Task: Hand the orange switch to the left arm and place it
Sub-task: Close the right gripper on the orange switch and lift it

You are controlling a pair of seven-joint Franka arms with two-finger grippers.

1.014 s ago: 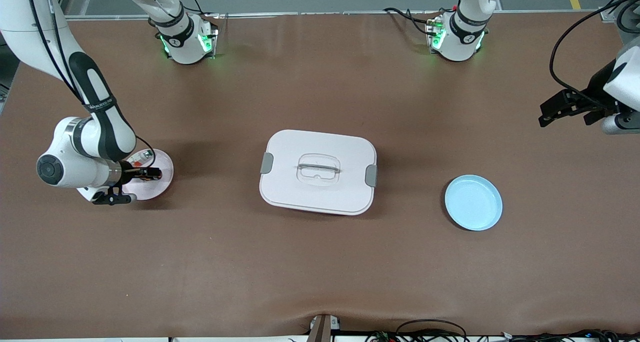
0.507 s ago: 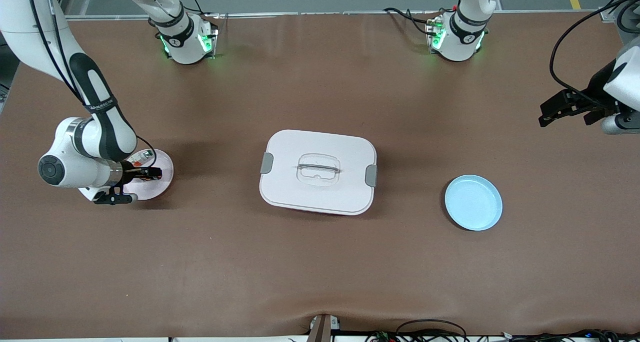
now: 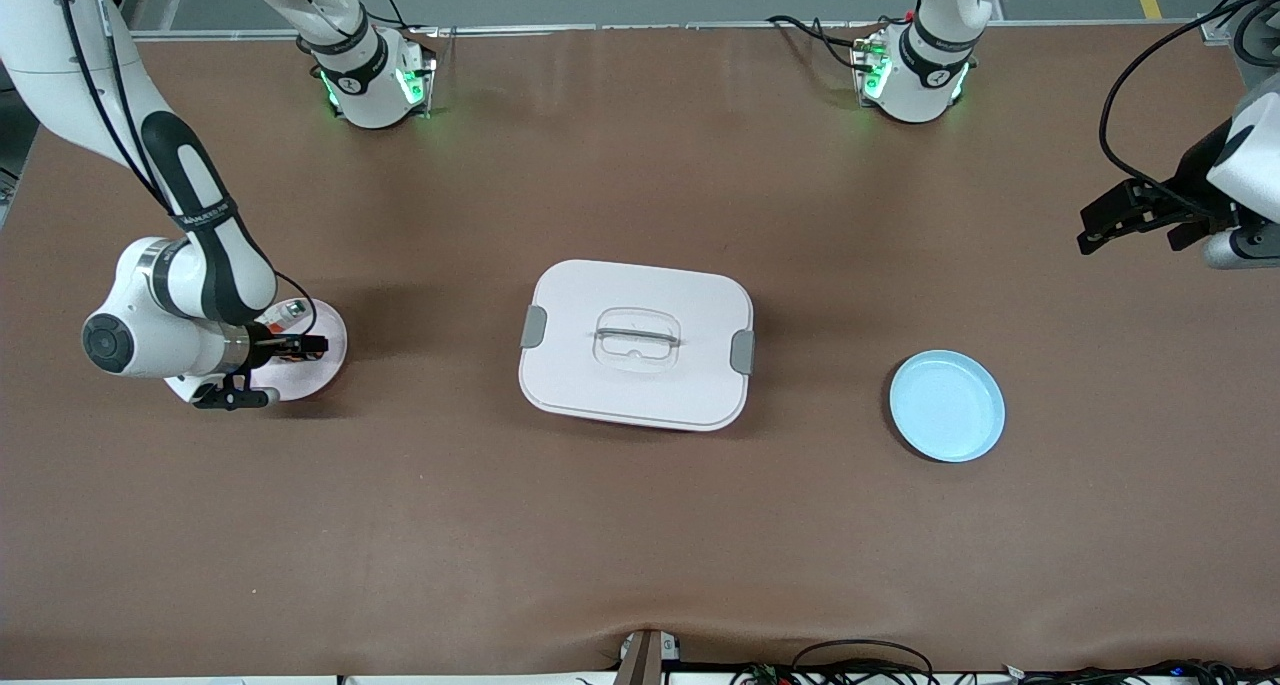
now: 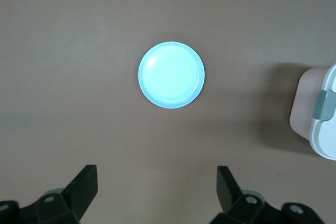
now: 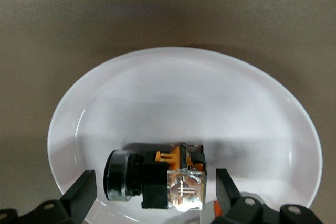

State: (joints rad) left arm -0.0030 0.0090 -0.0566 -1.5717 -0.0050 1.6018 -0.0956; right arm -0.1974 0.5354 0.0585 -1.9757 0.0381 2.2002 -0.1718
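While your right gripper (image 5: 152, 192) hangs low over the pink plate (image 3: 325, 360), its fingers stand apart with the orange switch (image 5: 155, 178) lying between them, not yet clamped.
You've got the switch on its side on that plate at the right arm's end, long axis running across the gap from finger to finger. The box (image 3: 636, 343) sits mid-table between you and the blue plate (image 3: 947, 406). Your left gripper (image 4: 155, 192) waits, fingers apart, well off at its own end.
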